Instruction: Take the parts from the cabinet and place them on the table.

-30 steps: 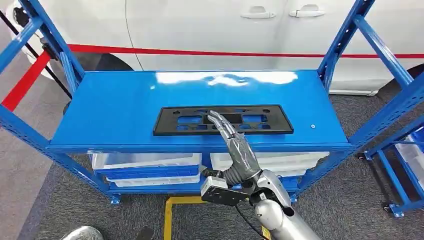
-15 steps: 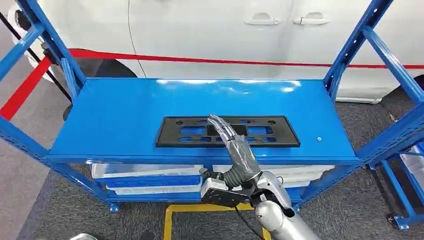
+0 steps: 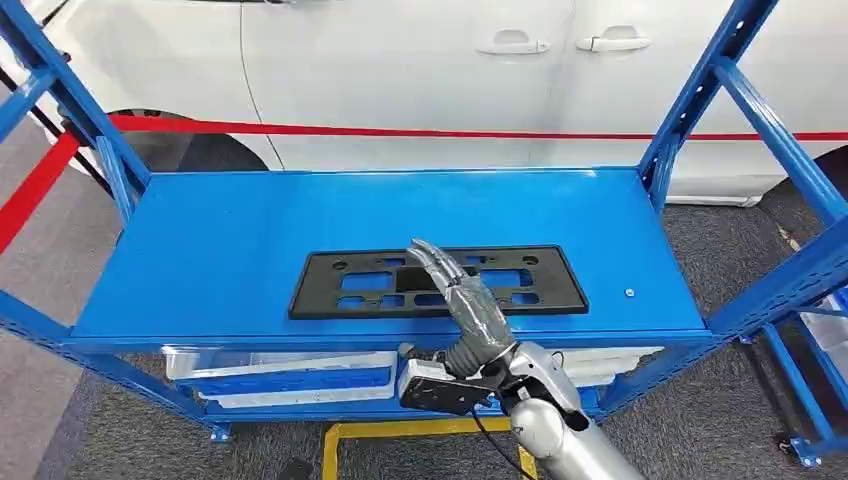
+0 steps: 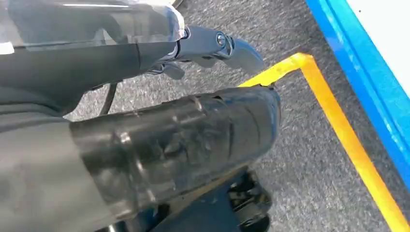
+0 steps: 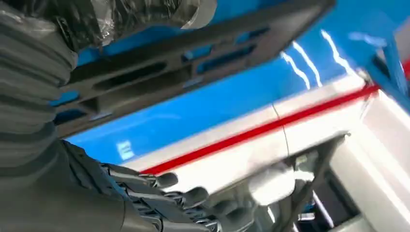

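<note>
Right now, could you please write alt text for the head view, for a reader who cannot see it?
The robot's right hand reaches, fingers extended, over a flat black plastic part lying on the top shelf of a blue metal rack. White bins sit on the shelf below, and a white car stands behind.

The right hand (image 3: 470, 300) hides the black part's (image 3: 350, 285) middle — contact unclear.

Flat black plastic frame (image 3: 440, 281) with rectangular cutouts, lying on blue shelf (image 3: 230, 250)
</note>
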Available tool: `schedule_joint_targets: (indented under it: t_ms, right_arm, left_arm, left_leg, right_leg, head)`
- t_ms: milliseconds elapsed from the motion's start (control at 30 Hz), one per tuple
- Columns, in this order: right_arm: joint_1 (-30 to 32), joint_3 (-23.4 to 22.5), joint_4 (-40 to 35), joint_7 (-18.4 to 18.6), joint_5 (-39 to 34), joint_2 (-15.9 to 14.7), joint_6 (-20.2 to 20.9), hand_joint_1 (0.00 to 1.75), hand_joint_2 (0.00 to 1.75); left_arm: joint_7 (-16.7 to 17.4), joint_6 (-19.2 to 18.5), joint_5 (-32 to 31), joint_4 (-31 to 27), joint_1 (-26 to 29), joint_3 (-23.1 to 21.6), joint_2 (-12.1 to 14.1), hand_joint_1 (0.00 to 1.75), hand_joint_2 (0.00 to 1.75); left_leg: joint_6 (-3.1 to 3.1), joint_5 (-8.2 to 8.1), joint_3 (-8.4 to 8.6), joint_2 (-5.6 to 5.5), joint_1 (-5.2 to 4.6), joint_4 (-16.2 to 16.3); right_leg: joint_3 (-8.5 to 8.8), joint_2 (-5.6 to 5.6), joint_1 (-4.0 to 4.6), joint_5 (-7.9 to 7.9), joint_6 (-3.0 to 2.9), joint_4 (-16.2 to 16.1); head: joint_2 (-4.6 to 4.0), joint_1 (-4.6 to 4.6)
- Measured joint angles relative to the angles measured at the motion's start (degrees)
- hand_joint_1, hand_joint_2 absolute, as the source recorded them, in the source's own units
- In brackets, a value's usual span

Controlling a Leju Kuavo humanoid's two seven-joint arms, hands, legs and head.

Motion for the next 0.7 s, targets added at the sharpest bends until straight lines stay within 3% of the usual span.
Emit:
schedule_joint_targets:
  t_ms: [67,100,133,167,233,267,300,333,367,400,433,467,500,567,633,667,700]
  right_arm:
    - [-0.6,0.4,0.7,0.0,0.1,0.0,0.5,0.0,1.75]
    - [-1.0,0.6,1.0,0.0,0.1,0.1,0.7,0.0,1.75]
    - [-1.3,0.7,1.3,0.0,0.2,0.0,1.2,0.0,1.75]
    - [-1.8,0.9,1.6,0.0,0.2,0.0,1.7,0.0,1.75]
    - [-2.3,1.3,2.4,0.0,0.2,0.0,2.6,0.0,1.75]
    - [-2.3,1.4,2.9,0.1,0.2,0.0,2.8,0.0,1.75]
    - [-2.3,1.6,3.4,0.1,0.2,-0.1,3.0,0.0,1.75]
    - [-2.4,1.6,3.8,0.1,0.2,-0.1,3.1,0.0,1.75]
    - [-2.5,1.7,4.1,0.1,0.2,-0.2,3.2,0.0,1.75]
    - [-2.7,1.7,4.3,0.1,0.2,-0.2,3.2,0.0,1.75]
    - [-2.9,1.9,4.5,0.1,0.2,-0.2,3.2,0.0,1.75]
    - [-3.1,2.0,4.9,0.1,0.2,-0.3,3.2,0.0,1.75]
    - [-3.3,2.1,5.0,0.1,0.2,-0.3,3.2,0.0,1.75]
    - [-3.3,2.2,5.4,0.1,0.2,-0.3,3.2,0.0,1.75]
    - [-3.4,2.3,5.5,0.1,0.1,-0.3,3.2,0.0,1.75]
    - [-3.6,2.3,5.6,0.1,0.0,-0.3,3.3,0.0,1.75]
    - [-3.8,2.3,5.7,0.1,0.0,-0.3,3.5,0.0,1.75]
  left_arm:
    - [0.1,-0.1,-0.3,0.0,0.1,-0.3,0.0,0.0,0.0]
    - [0.1,-0.1,-0.3,0.0,0.0,-0.5,0.0,0.0,0.0]
    - [0.1,-0.1,-0.4,0.0,0.0,-0.7,-0.1,0.0,0.0]
    - [0.1,-0.1,-0.4,0.0,-0.1,-0.9,-0.1,0.0,0.0]
    - [0.1,-0.3,-0.4,0.0,-0.3,-1.1,-0.1,0.0,0.0]
    - [0.1,-0.4,-0.4,0.0,-0.2,-1.1,-0.1,0.0,0.0]
    - [0.1,-0.5,-0.4,0.0,-0.2,-1.1,-0.1,0.0,0.0]
    - [0.1,-0.5,-0.4,0.0,-0.1,-1.1,-0.1,0.0,0.0]
    - [0.1,-0.6,-0.4,0.0,-0.1,-1.1,-0.1,0.0,0.0]
    - [0.1,-0.6,-0.4,0.0,-0.1,-1.1,-0.1,0.0,0.0]
    - [0.1,-0.6,-0.4,0.0,-0.2,-1.1,-0.1,0.0,0.0]
    - [0.1,-0.6,-0.4,0.0,-0.2,-1.1,-0.1,0.0,0.0]
    - [0.1,-0.6,-0.4,0.0,-0.3,-1.1,-0.1,0.0,0.0]
    - [0.1,-0.6,-0.4,0.0,-0.4,-1.1,-0.1,0.0,0.0]
    - [0.1,-0.6,-0.4,0.0,-0.4,-1.1,-0.1,0.0,0.0]
    - [0.2,-0.4,-0.3,0.0,-0.4,-1.1,-0.1,0.0,0.0]
    - [0.6,0.2,-0.3,0.0,-0.5,-1.1,-0.1,0.0,0.0]
  left_leg:
    - [0.4,-0.23,-0.05,-0.17,-0.07,-0.2]
    - [0.74,-0.12,0.45,-0.2,0.51,-0.9]
    - [0.98,-0.1,0.96,-0.22,0.64,-1.3]
    - [1.38,-0.33,1.28,-0.13,0.67,-1.4]
    - [1.68,-0.79,1.65,-0.08,0.67,-1.4]
    - [1.69,-1.1,1.93,-0.09,0.67,-1.4]
    - [1.65,-1.37,2.29,-0.15,0.69,-1.4]
    - [1.57,-1.77,2.89,-0.23,0.74,-1.4]
    - [1.43,-2.25,3.56,-0.31,0.78,-1.3]
    - [1.22,-2.79,4.29,-0.36,0.86,-1.2]
    - [0.85,-3.42,4.92,-0.35,0.9,-1.1]
    - [0.41,-3.75,4.91,-0.33,0.63,-1.1]
    - [0.05,-3.94,4.69,-0.41,0.59,-0.9]
    - [-0.45,-4.0,4.77,-0.17,0.6,-1.3]
    - [-1.12,-4.87,4.96,-0.05,0.82,-0.9]
    - [-1.29,-5.89,4.06,-0.04,0.83,1.5]
    - [-1.4,-7.4,2.06,-0.04,0.83,5.1]
  right_leg:
    - [0.27,-0.14,-0.07,-0.16,0.46,-0.5]
    - [0.53,-0.21,0.29,-0.48,0.93,-0.5]
    - [0.32,-0.18,-0.04,-0.98,1.22,0.4]
    - [-1.2,-0.23,-0.1,-2.5,1.43,3.5]
    - [-6.37,-0.23,-0.5,-6.03,1.89,12.5]
    - [-9.13,-0.24,-0.65,-6.92,2.1,16.7]
    - [-10.45,-0.25,-0.83,-6.31,2.23,18.0]
    - [-10.46,-0.27,-1.07,-4.09,2.34,16.5]
    - [-9.14,-0.29,-1.2,-0.72,2.35,12.6]
    - [-7.17,-0.32,-1.29,2.85,2.3,7.5]
    - [-5.47,-0.39,-1.37,5.44,2.19,2.2]
    - [-4.96,-0.34,-0.95,4.25,2.11,2.2]
    - [-4.06,-0.37,-0.73,3.53,1.65,0.6]
    - [-4.43,-0.18,-0.54,3.27,1.02,0.9]
    - [-3.59,-0.1,-1.07,3.18,0.3,0.2]
    - [-3.18,-0.17,-1.05,2.96,-0.07,0.1]
    - [-3.02,-0.29,-1.02,2.78,-0.35,0.1]
  head:
    - [0.0,0.04]
    - [0.0,0.0]
    - [0.0,0.07]
    - [0.0,0.13]
    - [0.0,0.09]
    - [0.0,0.13]
    - [0.0,0.11]
    - [0.0,0.13]
    - [0.0,0.13]
    - [0.0,0.13]
    - [0.0,0.15]
    - [0.0,0.2]
    - [0.0,0.13]
    - [0.0,0.07]
    - [0.0,0.04]
    - [0.0,-0.06]
    - [0.0,-0.11]
